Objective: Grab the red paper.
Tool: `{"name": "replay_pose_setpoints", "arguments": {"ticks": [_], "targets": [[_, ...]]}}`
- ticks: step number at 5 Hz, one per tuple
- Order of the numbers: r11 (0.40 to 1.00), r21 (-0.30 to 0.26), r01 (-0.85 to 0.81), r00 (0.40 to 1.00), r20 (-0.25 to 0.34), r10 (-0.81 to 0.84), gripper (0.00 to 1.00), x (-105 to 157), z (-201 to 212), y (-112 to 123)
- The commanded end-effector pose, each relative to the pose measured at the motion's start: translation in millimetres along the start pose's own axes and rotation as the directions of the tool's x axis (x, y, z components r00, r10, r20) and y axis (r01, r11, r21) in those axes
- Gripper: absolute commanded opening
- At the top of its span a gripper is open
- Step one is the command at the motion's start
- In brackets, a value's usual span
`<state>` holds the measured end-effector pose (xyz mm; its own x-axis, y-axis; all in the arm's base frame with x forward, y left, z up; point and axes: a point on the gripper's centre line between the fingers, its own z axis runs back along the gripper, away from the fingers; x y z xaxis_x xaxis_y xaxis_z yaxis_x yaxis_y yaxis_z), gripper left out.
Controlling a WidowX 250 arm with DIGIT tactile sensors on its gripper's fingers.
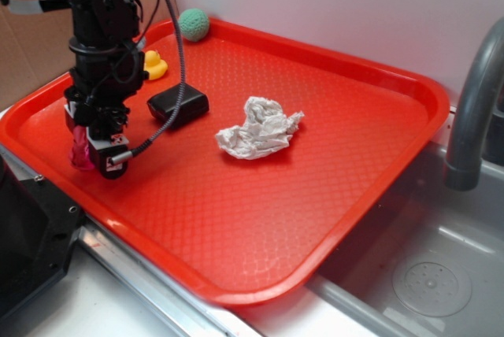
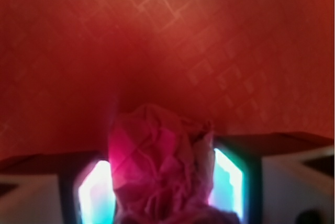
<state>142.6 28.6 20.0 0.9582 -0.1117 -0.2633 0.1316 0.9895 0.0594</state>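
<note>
The red paper point(image 1: 81, 153), a small dark red wrinkly wad, sits at the near left of the red tray point(image 1: 260, 219). My gripper point(image 1: 88, 146) stands upright over it with the wad between its fingers. In the wrist view the red paper point(image 2: 159, 166) fills the gap between the two fingers, and both glowing pads point(image 2: 97, 195) press against its sides. The gripper point(image 2: 162, 187) is shut on the wad, low over the tray floor.
A black block point(image 1: 178, 105) lies just right of the gripper. A yellow rubber duck point(image 1: 154, 64) and a green ball point(image 1: 194, 24) sit at the tray's far left. A white paper wad point(image 1: 260, 128) lies mid-tray. A sink point(image 1: 429, 274) and grey faucet point(image 1: 472, 109) stand at the right.
</note>
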Motion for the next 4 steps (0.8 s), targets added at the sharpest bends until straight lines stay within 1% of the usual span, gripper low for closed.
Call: {"name": "replay_pose_setpoints", "arguments": {"ticks": [1,2,3,4], "targets": [[1.000,0.019,-0.005,0.998,0.055,0.004,0.00,2.6,19.3,-5.7],[1.000,-0.009,-0.006,0.988,0.156,0.008,0.00,-4.9,57.6,-5.9],[0.999,-0.040,0.012,0.958,0.286,0.000,0.00,-1.7,106.8,-11.0],[0.999,-0.044,0.029,0.932,0.362,-0.012,0.00,-1.1,139.0,-15.0]]}}
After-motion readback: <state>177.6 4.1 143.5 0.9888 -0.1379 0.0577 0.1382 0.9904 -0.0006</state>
